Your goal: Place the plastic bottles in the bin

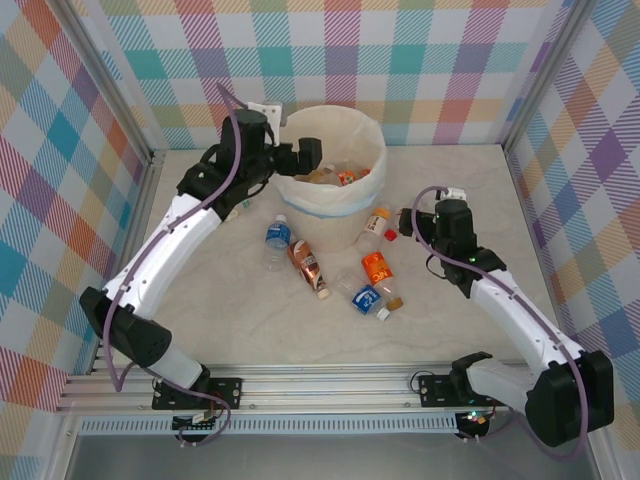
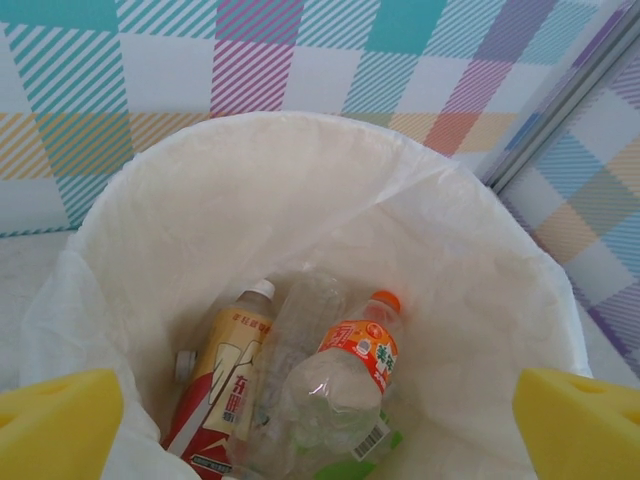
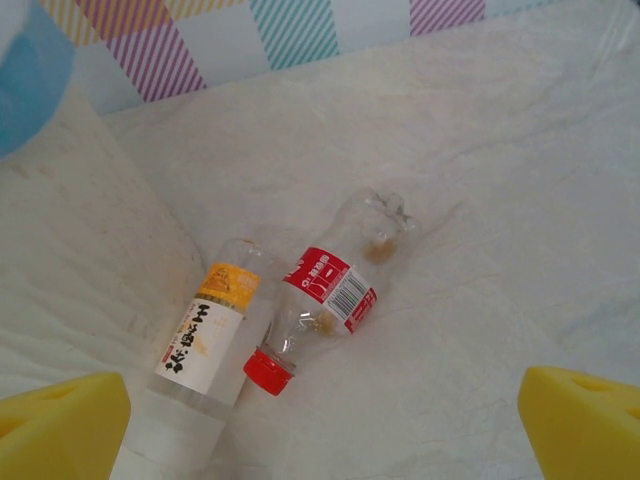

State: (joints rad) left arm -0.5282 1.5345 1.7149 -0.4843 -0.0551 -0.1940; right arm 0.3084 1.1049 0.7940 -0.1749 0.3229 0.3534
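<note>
Clear plastic, red label, red cap: red-label bottle (image 3: 330, 290) flat on the table (image 3: 500, 200), straight ahead of the right gripper (image 3: 322, 435), a touch left of its centre line. Long axis diagonal in the right wrist view, cap toward the near left, crumpled base toward the far right. So skewed to the closing line of the jaws, not square across it; probably calls for a wrist turn before dropping down.

Right jaws wide open, yellow pads (image 3: 60, 425) far apart, nothing held.

Just left of the cap, a yellow-label bottle (image 3: 212, 335) lying along the wall of the bin (image 3: 70, 230). Touching the red cap or only close: cannot tell. Some risk of catching both.

Nearer arm for this pair: the right, clearly.

Over the bin rim, the left gripper (image 1: 308, 153), jaws spread wide and empty, looking down on about three bottles already inside, an orange-label bottle (image 2: 357, 365) on top.

More lying loose in front of the bin between the arms, among them a blue-label bottle (image 1: 277, 238) and a brown-label bottle (image 1: 309, 266). Task judged partway through.
</note>
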